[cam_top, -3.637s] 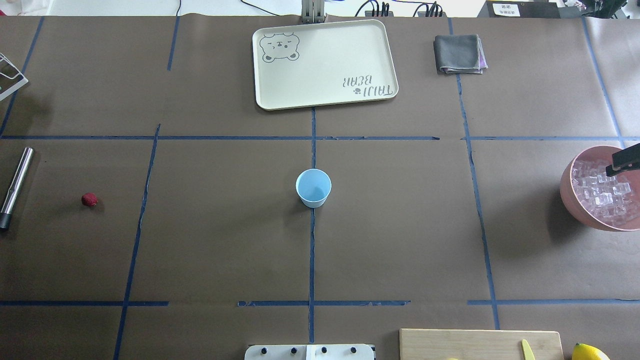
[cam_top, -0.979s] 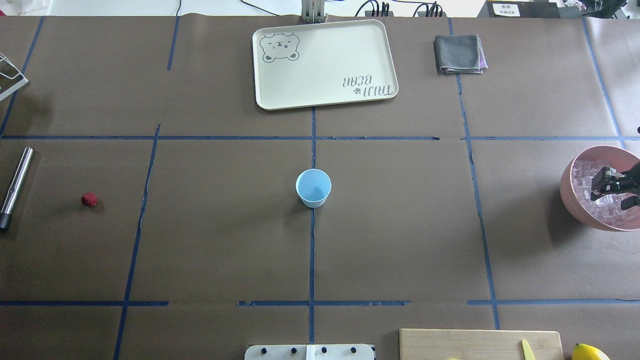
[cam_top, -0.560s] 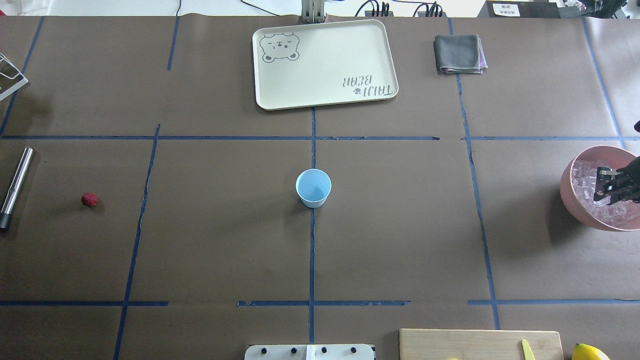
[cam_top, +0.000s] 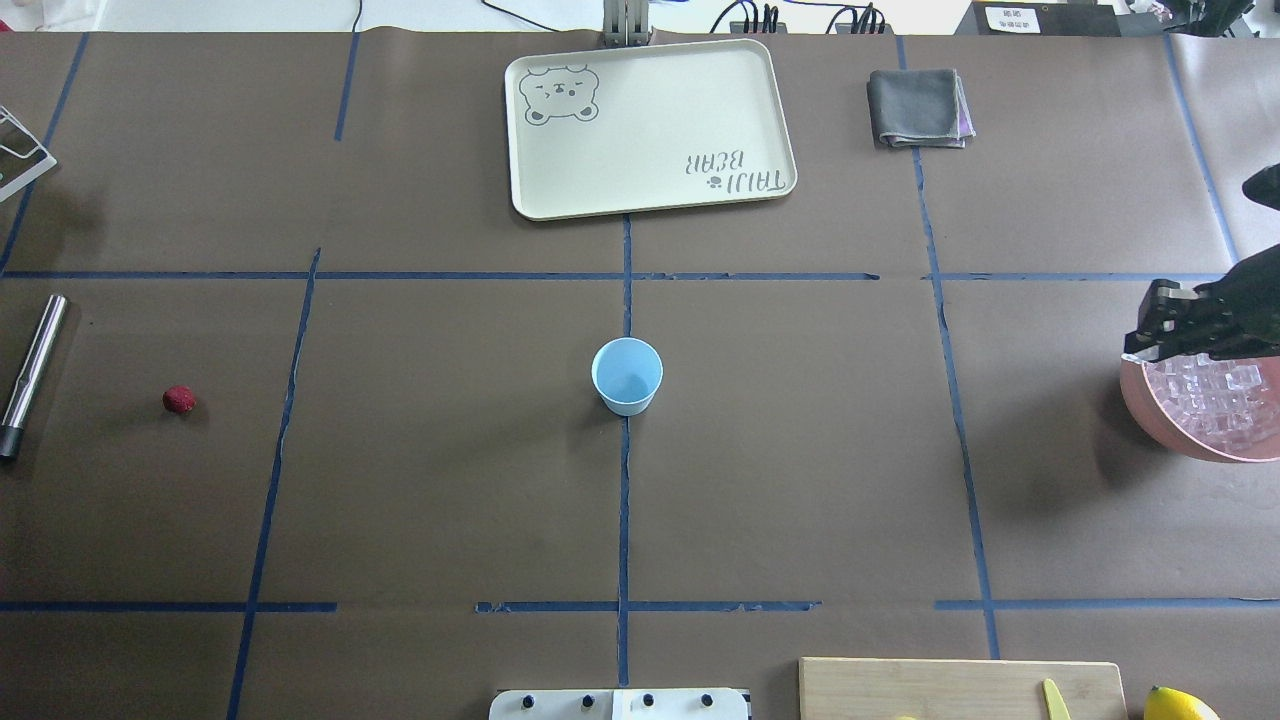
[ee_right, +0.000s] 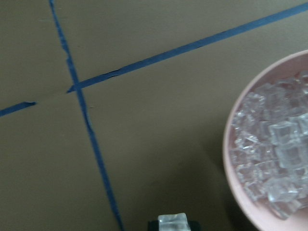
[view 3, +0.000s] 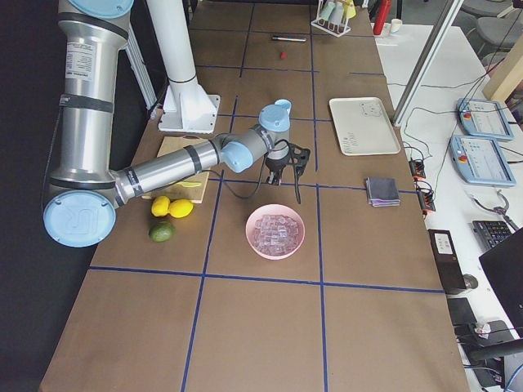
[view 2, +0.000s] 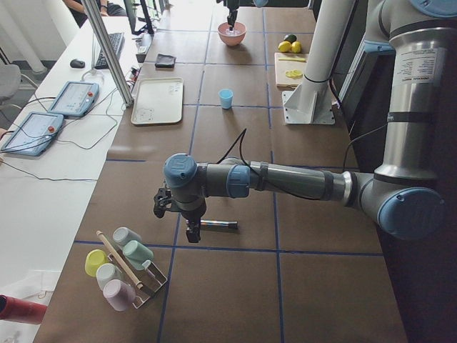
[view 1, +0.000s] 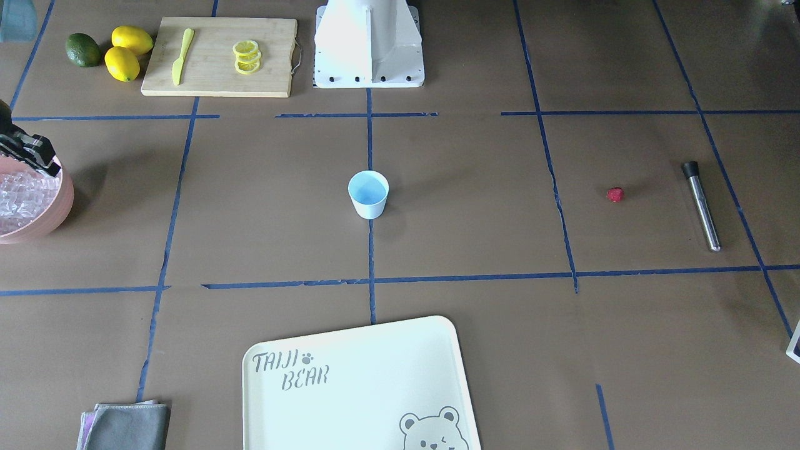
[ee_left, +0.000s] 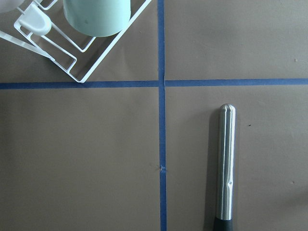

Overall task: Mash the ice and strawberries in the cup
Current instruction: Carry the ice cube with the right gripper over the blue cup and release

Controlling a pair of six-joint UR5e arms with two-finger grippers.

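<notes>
1. Right wrist-mounted view: at the bottom centre, the right gripper (ee_right: 172, 225) is closed narrowly on one ice cube (ee_right: 172, 221), pinched between its dark fingers.
2. We judge the ice cube light, hard and wet, so it is slippery. The best hold is on two opposite flat faces with a steady, moderate squeeze, because a skewed grip could let it squirt out.
3. The rest of the ice (ee_right: 276, 149) lies heaped in the pink bowl (ee_right: 230, 163) at the right edge of that frame. The held cube hangs to the left of the bowl's rim, over the bare brown table.
4. In the overhead view, the cup (cam_top: 627, 375) stands upright at the frame's centre and looks empty. It is well apart from the right gripper at the right edge.
5. The strawberry (cam_top: 179, 400) lies at centre left, far from the cup. The left gripper (view 2: 191, 234) hangs over the metal muddler (ee_left: 225, 163), and it stands wide open.
</notes>
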